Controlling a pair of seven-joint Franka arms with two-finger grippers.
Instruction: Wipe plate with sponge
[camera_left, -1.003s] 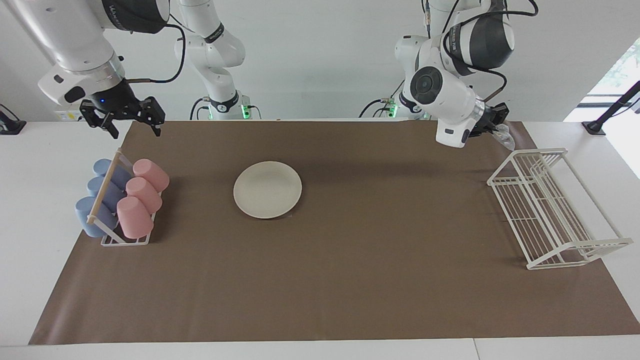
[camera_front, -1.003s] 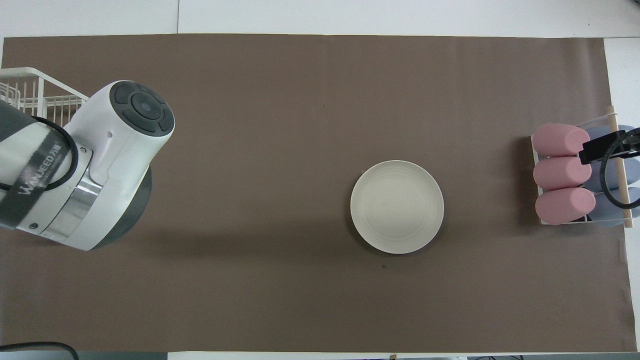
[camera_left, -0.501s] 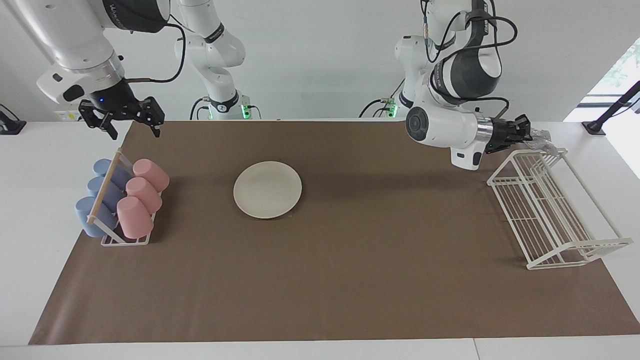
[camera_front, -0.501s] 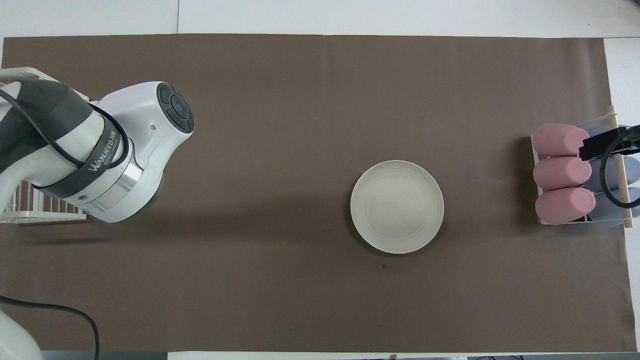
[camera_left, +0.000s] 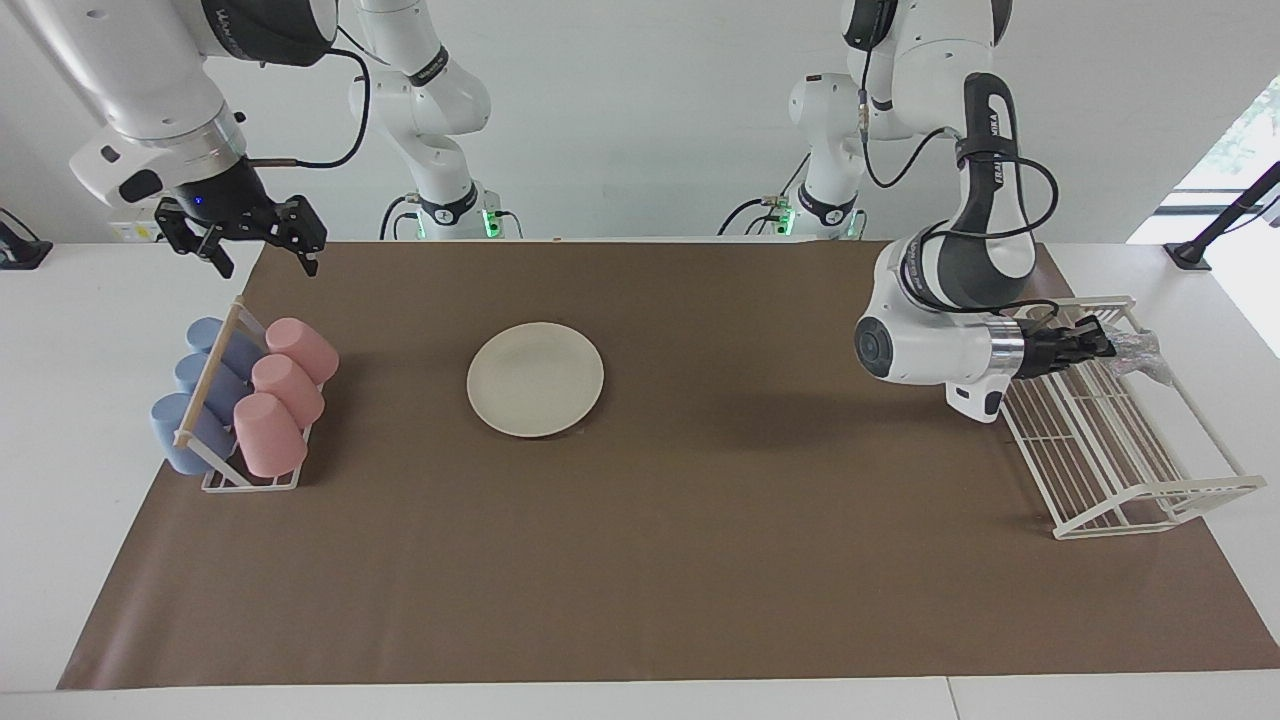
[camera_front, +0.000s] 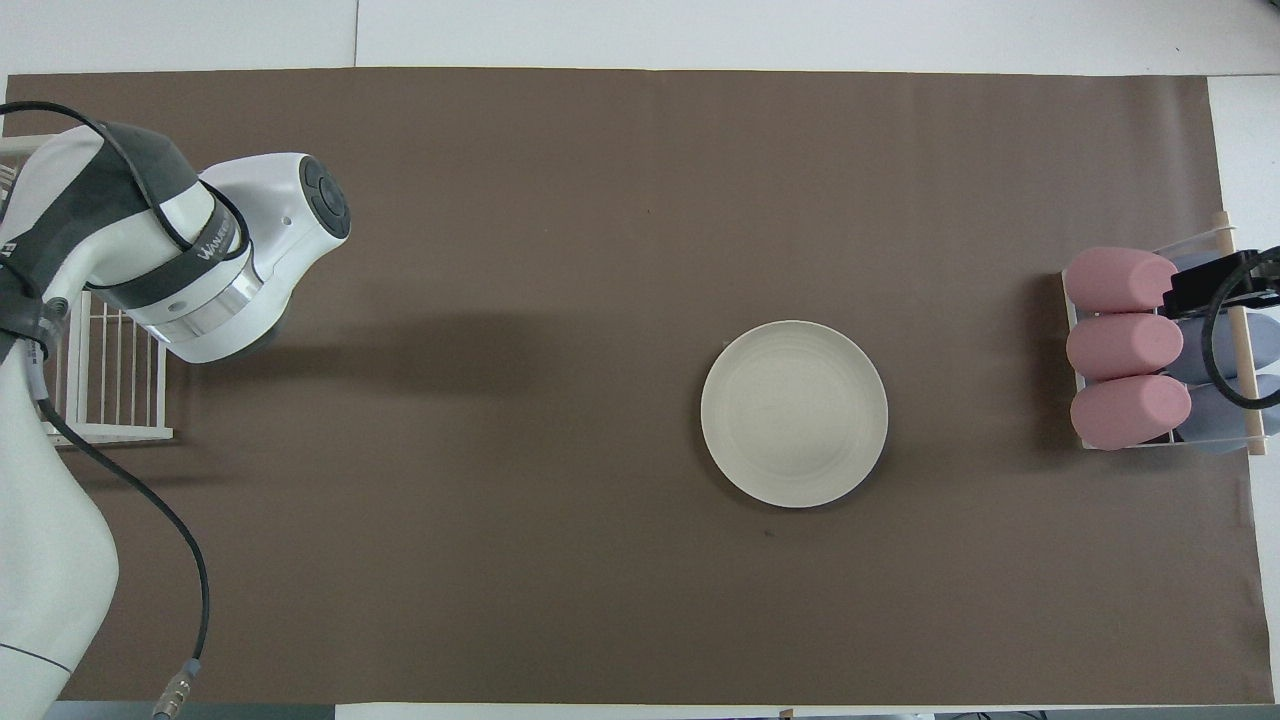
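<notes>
The cream-white plate (camera_left: 535, 378) (camera_front: 794, 413) lies flat on the brown mat, toward the right arm's half of the table. My left gripper (camera_left: 1103, 345) is shut on the silvery, wrinkly sponge (camera_left: 1140, 351). It holds the sponge level over the top rail of the white wire rack (camera_left: 1130, 470) at the left arm's end, well away from the plate. In the overhead view the left arm's own body hides the hand and the sponge. My right gripper (camera_left: 266, 258) hangs open and empty over the mat's corner beside the cup rack, waiting.
A small rack (camera_left: 245, 400) (camera_front: 1150, 350) with pink and blue cups lying in it stands at the right arm's end. The white wire rack (camera_front: 100, 390) takes up the left arm's end. Bare brown mat (camera_left: 700, 520) surrounds the plate.
My left arm has swung away from the robots' edge of the mat and come down, carrying the sponge over the wire rack. The right gripper has hardly moved.
</notes>
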